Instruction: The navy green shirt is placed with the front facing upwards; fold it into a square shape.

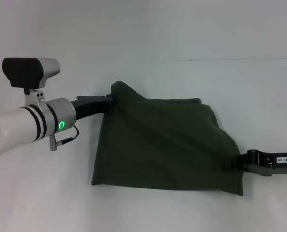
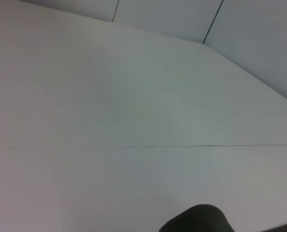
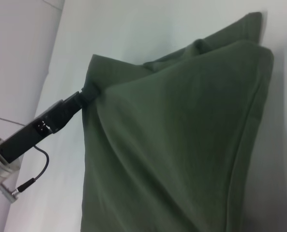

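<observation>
The navy green shirt (image 1: 167,145) lies folded into a rough rectangle on the white table (image 1: 148,38), its plain dark olive side up. My left gripper (image 1: 110,100) is shut on the shirt's far left corner and holds it raised into a peak. From there the cloth slopes down to my right gripper (image 1: 233,162), which is shut on the shirt's right edge near the front corner. The right wrist view shows the shirt (image 3: 182,145) stretched toward the left gripper (image 3: 87,92). In the left wrist view only a dark tip of the shirt (image 2: 196,221) shows.
The white table (image 1: 46,203) extends on all sides of the shirt, with a thin seam line (image 1: 230,60) running across its far part. The left arm's white forearm (image 1: 22,125) reaches in from the left edge.
</observation>
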Controlling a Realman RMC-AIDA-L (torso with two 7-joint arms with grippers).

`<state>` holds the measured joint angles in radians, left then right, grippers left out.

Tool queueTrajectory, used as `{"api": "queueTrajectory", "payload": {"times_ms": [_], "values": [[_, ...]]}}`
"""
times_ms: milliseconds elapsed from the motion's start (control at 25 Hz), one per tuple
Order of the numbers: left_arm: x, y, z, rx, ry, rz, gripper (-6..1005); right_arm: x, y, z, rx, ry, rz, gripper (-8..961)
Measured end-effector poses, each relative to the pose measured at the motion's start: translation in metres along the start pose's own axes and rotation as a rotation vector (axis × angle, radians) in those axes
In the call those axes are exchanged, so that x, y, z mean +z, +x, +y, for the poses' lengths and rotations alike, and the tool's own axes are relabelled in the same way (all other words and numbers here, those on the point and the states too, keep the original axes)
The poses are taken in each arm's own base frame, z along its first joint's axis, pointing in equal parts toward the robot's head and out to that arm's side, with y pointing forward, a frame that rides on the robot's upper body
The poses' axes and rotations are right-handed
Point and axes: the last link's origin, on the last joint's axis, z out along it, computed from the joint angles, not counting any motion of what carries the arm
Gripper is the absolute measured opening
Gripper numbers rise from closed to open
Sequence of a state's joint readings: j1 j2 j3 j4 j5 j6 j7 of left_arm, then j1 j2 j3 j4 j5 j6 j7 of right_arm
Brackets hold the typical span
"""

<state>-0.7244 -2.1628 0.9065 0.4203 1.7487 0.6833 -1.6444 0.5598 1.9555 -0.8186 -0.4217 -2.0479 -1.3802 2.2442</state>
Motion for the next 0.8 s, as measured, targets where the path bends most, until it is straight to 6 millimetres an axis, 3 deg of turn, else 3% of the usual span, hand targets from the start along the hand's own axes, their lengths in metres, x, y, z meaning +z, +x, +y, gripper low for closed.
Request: {"api": "queueTrajectory", "payload": {"times_ms": [280, 480, 680, 760, 800], "values": [[-0.007, -0.001, -0.002, -0.006, -0.023, 0.014, 50, -0.002, -0.004, 0.000, -0.004, 0.001, -0.017, 65], [-0.020, 0.006, -0.008, -0.031, -0.038, 0.060, 55, -0.014, -0.011, 0.000, -0.018, 0.000, -0.071, 73], [-0.036, 0.011, -0.023, -0.073, -0.016, 0.112, 183, -0.038, -0.025, 0.002, -0.041, -0.018, -0.138, 308], [-0.043, 0.011, -0.026, -0.084, -0.026, 0.130, 247, -0.047, -0.032, 0.006, -0.056, -0.027, -0.168, 454], [-0.046, 0.011, -0.026, -0.090, -0.040, 0.138, 330, -0.050, -0.036, 0.008, -0.065, -0.030, -0.180, 527]]}}
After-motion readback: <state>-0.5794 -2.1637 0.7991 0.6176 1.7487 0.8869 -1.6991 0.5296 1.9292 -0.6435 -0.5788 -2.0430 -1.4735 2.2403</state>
